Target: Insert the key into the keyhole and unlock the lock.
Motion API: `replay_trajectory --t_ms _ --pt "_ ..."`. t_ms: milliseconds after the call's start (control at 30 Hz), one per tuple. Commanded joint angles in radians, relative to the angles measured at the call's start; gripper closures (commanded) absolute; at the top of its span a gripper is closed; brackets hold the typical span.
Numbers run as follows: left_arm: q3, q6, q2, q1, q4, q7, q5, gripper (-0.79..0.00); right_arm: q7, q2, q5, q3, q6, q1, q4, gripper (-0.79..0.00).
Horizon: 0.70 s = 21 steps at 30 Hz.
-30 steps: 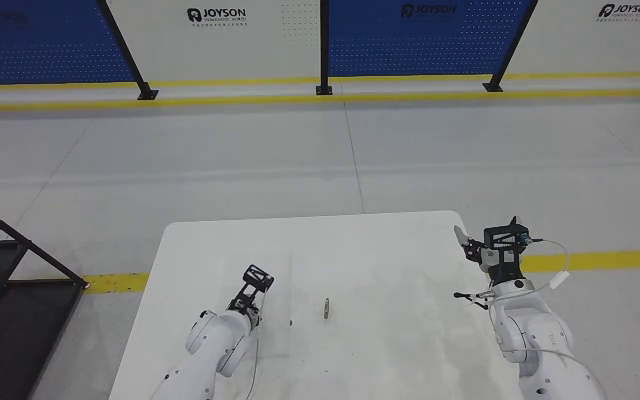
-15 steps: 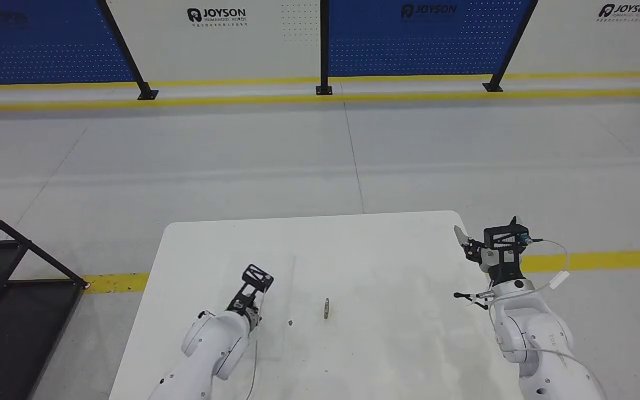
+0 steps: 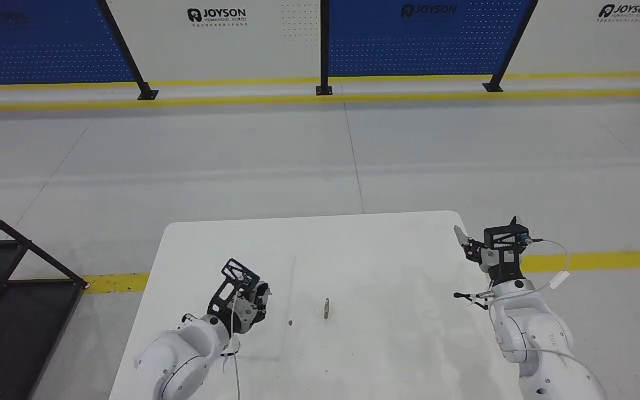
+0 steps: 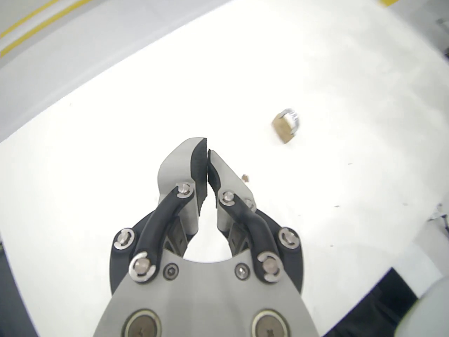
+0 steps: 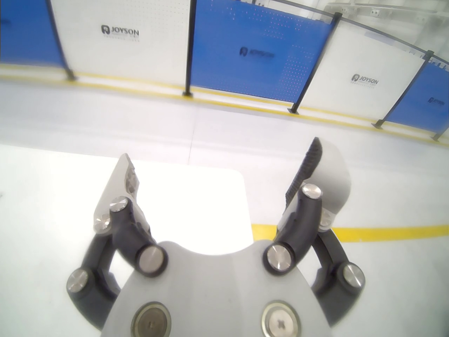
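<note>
Left gripper [image 4: 207,149]: pads pressed together, nothing visible between them, above white table [image 3: 400,250] on its left half. Brass padlock [image 4: 285,127] lies on table near centre, apart from the gripper. Small brass piece [image 4: 245,177] on table between gripper and padlock, too small to tell if key. Right gripper [image 5: 221,164]: spread wide, empty, at table's far right corner, well apart from padlock.

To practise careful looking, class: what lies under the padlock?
The padlock rests directly on the white table; nothing else shows around its edges. The patch it covers and its underside are hidden.
</note>
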<state>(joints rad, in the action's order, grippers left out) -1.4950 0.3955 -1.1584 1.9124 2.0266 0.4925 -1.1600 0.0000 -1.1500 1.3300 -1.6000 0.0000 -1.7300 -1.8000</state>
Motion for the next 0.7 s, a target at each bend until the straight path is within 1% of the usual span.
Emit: replay_trajectory --t_ms 0,100,133,167,233,267,300,367,500,600,667 --pt "-0.058 0.177 0.009 0.026 -0.03 -0.114 0.091 0.0 0.0 0.0 0.0 0.0 0.0 0.0 0.0 -0.785" --pt "-0.116 0.33 0.017 0.037 -0.081 -0.238 0.185 0.0 0.0 0.0 0.0 0.0 0.0 0.0 0.0 -0.785" --pt "-0.128 0.351 0.018 0.035 -0.092 -0.268 0.2 0.0 0.0 0.0 0.0 0.0 0.0 0.0 0.0 -0.785" --pt "-0.147 0.393 0.019 0.033 -0.111 -0.328 0.202 0.0 0.0 0.0 0.002 0.002 -0.002 -0.001 0.0 -0.785" --pt "-0.157 0.425 0.02 0.035 -0.143 -0.396 0.205 0.0 -0.003 -0.001 0.036 0.022 0.002 -0.009 0.003 -0.785" --pt "-0.158 0.467 0.02 0.033 -0.166 -0.442 0.216 0.0 -0.016 -0.006 0.047 0.045 0.027 -0.02 0.001 -0.785" --pt "-0.163 0.484 0.021 0.03 -0.19 -0.464 0.225 0.0 -0.024 -0.009 0.057 0.072 0.03 -0.034 -0.001 -0.785" --pt "-0.166 0.49 0.021 0.027 -0.2 -0.475 0.228 0.0 -0.03 -0.012 0.104 0.122 0.021 -0.064 -0.009 -0.785" --pt "-0.166 0.49 0.021 0.027 -0.2 -0.475 0.228 0.0 -0.035 -0.022 0.24 0.257 0.053 -0.12 0.002 -0.785" --pt "-0.166 0.49 0.021 0.027 -0.2 -0.475 0.228 0.0 -0.046 -0.032 0.333 0.367 0.067 -0.128 0.047 -0.785" --pt "-0.166 0.49 0.021 0.027 -0.2 -0.475 0.228 0.0 -0.04 -0.041 0.349 0.441 0.048 -0.117 0.086 -0.785"
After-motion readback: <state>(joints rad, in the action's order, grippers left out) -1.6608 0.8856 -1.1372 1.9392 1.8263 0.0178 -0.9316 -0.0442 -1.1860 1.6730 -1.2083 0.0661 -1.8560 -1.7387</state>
